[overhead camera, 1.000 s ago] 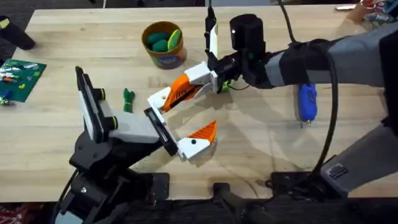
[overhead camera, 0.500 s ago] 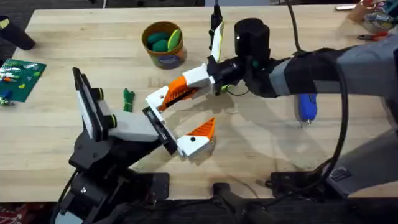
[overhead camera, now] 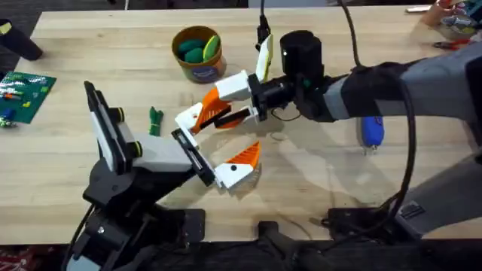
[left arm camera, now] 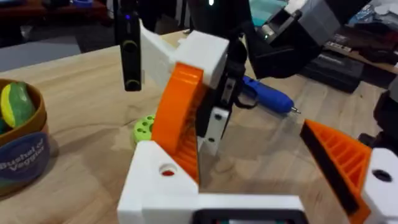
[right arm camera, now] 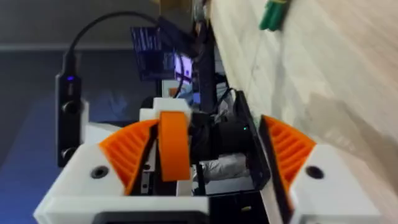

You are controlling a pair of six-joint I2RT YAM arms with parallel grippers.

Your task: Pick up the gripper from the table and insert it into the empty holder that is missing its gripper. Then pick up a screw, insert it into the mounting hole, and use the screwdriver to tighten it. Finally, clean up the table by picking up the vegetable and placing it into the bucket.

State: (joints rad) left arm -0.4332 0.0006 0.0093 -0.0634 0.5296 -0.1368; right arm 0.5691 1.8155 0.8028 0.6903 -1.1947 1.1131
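Observation:
My left gripper [overhead camera: 218,143] is open, with white fingers and orange ribbed pads. Its far finger [left arm camera: 177,134] has a round mounting hole [left arm camera: 166,169] in its white base. My right gripper [overhead camera: 224,104] reaches across from the right and is open [right arm camera: 208,124], straddling that far finger's orange pad [right arm camera: 174,152]. The blue screwdriver [overhead camera: 371,124] lies on the table to the right, partly under the right arm. The yellow bucket [overhead camera: 199,54] stands at the back, holding green and yellow vegetables. A small green vegetable [overhead camera: 156,119] lies on the table beside the left arm. No screw can be made out.
A light-green round part [left arm camera: 144,127] lies on the table under the two grippers. A green circuit board [overhead camera: 26,94] sits at the far left edge. A dark object [overhead camera: 19,41] and tools [overhead camera: 452,15] occupy the back corners. Bare wood lies in front of the screwdriver.
The right gripper has shifted slightly left and back and rolled at the wrist, staying at the left gripper's far finger. The left arm has barely moved.

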